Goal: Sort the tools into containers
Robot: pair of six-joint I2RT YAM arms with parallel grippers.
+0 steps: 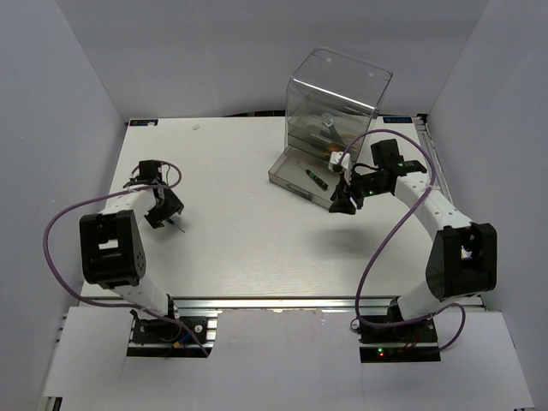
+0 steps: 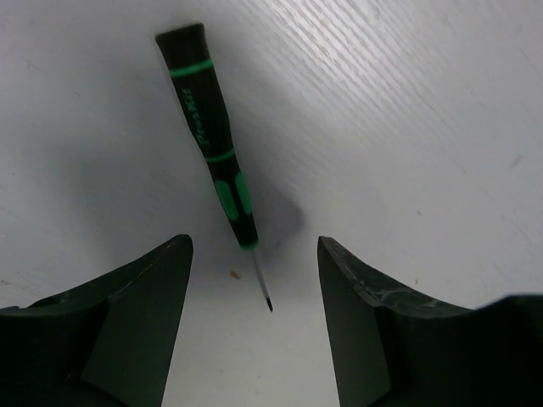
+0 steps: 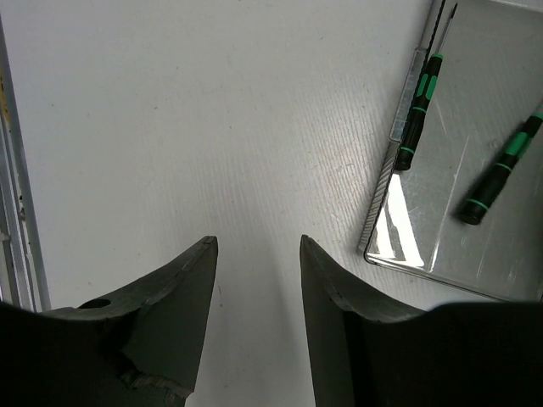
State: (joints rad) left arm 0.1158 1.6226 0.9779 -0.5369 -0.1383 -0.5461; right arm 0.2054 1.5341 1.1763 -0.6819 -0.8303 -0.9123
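Lying loose, a thin black-green screwdriver (image 2: 208, 127) points between the fingers of the open left gripper (image 2: 254, 243). The right gripper (image 3: 259, 242) gapes empty.

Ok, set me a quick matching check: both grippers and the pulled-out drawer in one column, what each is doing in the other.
1. left gripper
2. right gripper
3. drawer

A. open, over bare table beside the drawer
B. pulled out, holding two stowed screwdrivers
C. open, above the loose screwdriver lying on the table

Pairs: 1-C; 2-A; 3-B
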